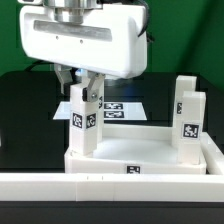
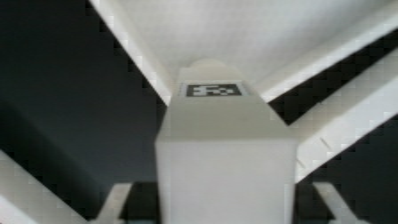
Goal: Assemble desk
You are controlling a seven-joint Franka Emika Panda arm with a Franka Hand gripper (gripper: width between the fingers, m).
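White plastic everywhere here, so bear with me: the pincer (image 1: 85,88) is clamped on a short block leg (image 1: 84,122), holding it upright with its foot down at the near corner of the desk panel (image 1: 140,165), which sits right below the pincer. My guess is it's held vertical so it lines up with the corner socket. Another leg (image 1: 187,122) already stands well off to the exterior view's right. No brands or readable words, just black-and-white square tags (image 2: 215,90) on the legs and panel.
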